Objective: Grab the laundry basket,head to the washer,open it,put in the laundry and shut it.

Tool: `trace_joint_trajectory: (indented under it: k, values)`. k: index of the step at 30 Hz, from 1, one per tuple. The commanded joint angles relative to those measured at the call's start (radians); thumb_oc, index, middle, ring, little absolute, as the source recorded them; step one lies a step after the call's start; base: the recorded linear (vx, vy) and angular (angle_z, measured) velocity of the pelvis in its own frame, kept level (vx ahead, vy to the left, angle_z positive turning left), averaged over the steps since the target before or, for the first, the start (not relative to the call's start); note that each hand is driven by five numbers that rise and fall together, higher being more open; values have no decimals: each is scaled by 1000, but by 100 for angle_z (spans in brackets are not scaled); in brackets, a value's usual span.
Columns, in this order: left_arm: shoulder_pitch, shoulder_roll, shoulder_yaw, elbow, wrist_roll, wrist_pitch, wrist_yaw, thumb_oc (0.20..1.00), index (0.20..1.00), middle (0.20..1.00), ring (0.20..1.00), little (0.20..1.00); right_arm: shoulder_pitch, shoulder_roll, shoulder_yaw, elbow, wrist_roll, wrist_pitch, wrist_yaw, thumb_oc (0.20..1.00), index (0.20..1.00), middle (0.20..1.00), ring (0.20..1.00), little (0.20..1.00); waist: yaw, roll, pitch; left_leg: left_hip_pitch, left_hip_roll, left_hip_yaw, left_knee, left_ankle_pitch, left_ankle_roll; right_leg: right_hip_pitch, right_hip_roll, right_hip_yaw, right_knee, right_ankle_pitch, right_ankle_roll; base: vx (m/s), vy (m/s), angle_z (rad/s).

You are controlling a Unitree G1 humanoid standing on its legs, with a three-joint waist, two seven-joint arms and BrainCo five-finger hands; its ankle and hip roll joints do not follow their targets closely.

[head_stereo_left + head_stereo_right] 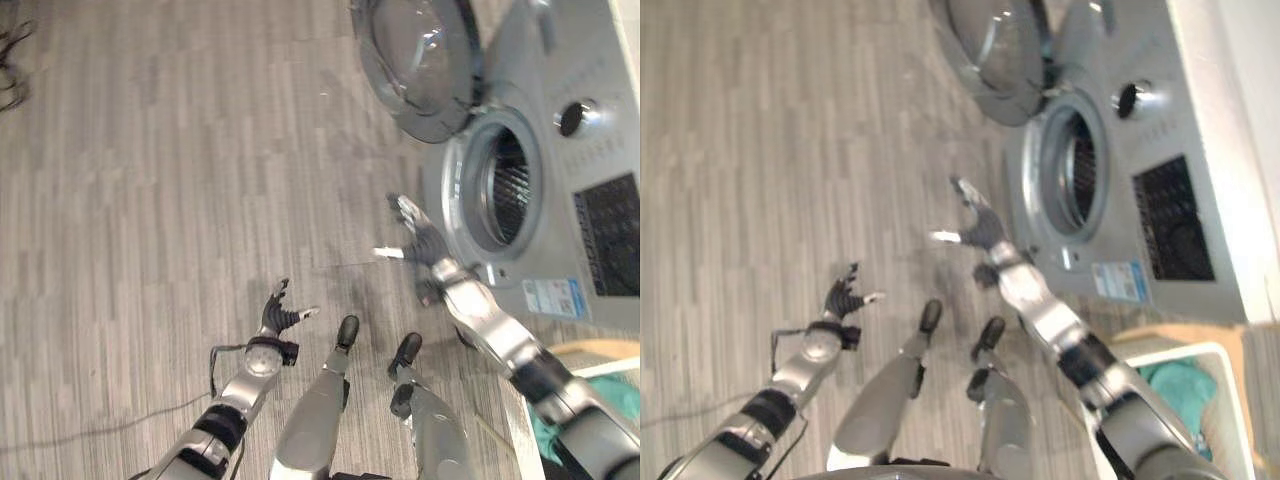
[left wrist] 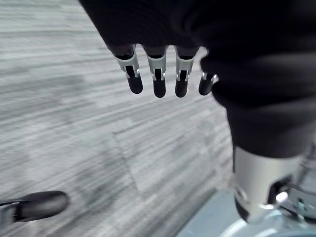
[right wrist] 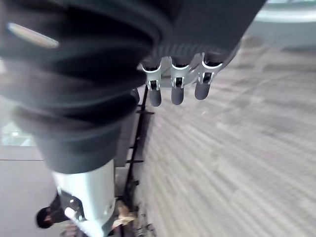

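Down at the lower right edge sits the laundry basket, teal laundry inside it, right beside the washer. The right hand reaches mid-frame toward the drum opening, fingers spread and holding nothing, with the round door swung wide at the upper right. Lower left, the left hand hangs over the wood-look floor, fingers relaxed and empty.

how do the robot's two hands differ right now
The right hand is raised in front of the washer, near its open door; the left hand sits lower, over bare floor, away from the washer. Both are open and hold nothing.
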Motion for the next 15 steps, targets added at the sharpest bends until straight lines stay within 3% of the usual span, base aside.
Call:
trace_joint_trajectory:
  k: [1,4,9,10,15]
  values:
    - [-123,-3,25,28,68,-30,55,1000,1000,1000,1000,1000,-112,39,14,-6,-93,-48,47,1000,1000,1000,1000,1000,-10,-17,19,2,24,33,83,-122,7,70,-18,23,-33,-49,70,-79,44,-95]
    - [-258,40,23,57,104,-24,101,1000,1000,1000,1000,1000,-67,7,8,-28,-143,-61,49,1000,1000,1000,1000,1000,-63,-25,27,-14,33,69,87,-120,11,36,-9,53,-34,-32,73,-71,55,-47]
    - [-472,193,57,212,147,-12,154,1000,1000,1000,1000,1000,28,-59,-39,-64,-158,-101,61,1000,1000,1000,1000,1000,-148,-44,35,-37,51,124,83,-113,13,-11,11,95,-52,3,83,-25,31,-47]
    - [-473,193,56,214,147,-12,154,1000,1000,1000,1000,1000,29,-59,-39,-65,-158,-101,61,1000,1000,1000,1000,1000,-148,-44,35,-37,51,125,83,-113,13,-12,11,95,-52,3,83,-7,16,-51]
    - [-563,348,93,384,182,12,163,1000,1000,1000,1000,1000,70,-114,-99,-89,-153,-137,61,1000,1000,1000,1000,1000,-201,-57,38,-65,65,163,93,-109,13,-53,29,125,-58,25,89,3,22,-34]
